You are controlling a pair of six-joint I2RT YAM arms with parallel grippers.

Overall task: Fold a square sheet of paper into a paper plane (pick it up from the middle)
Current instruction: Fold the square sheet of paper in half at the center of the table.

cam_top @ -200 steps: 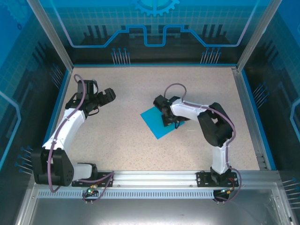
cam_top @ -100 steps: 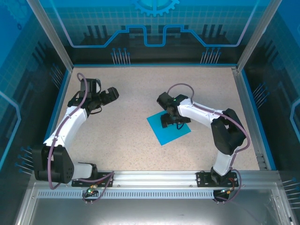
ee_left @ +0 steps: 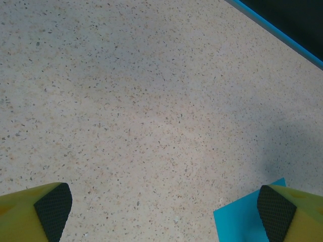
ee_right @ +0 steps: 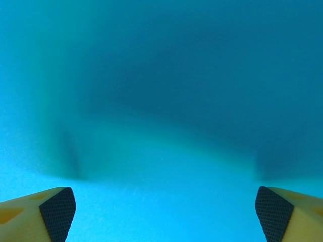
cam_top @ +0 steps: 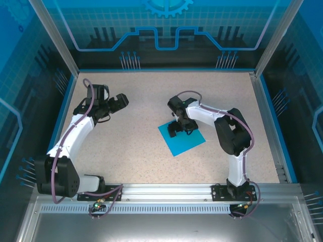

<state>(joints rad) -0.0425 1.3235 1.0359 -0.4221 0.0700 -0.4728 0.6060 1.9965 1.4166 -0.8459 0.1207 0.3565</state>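
Note:
The square sheet of paper (cam_top: 185, 142), turquoise-blue and flat, lies a little right of the table's middle. My right gripper (cam_top: 179, 129) points straight down over the sheet's far-left part, very close to it. In the right wrist view its jaws are open, and the paper (ee_right: 161, 101) spans the whole gap between the black pads (ee_right: 58, 212). My left gripper (cam_top: 120, 102) hovers open at the back left, well away from the sheet. The left wrist view has one corner of the sheet (ee_left: 242, 222) beside the right fingertip, with bare table between the fingers (ee_left: 53, 209).
A speckled beige tabletop (cam_top: 131, 146) is bounded by a blue rim (cam_top: 166, 70) and aluminium frame posts (cam_top: 275, 40). The arms' mounting rail (cam_top: 166, 190) runs along the near edge. The blue rim (ee_left: 282, 35) crosses the top right of the left wrist view.
The right arm swung its elbow out and back, and its gripper shifted over the sheet. The sheet slid slightly right and nearer. The left gripper crept a little rightward.

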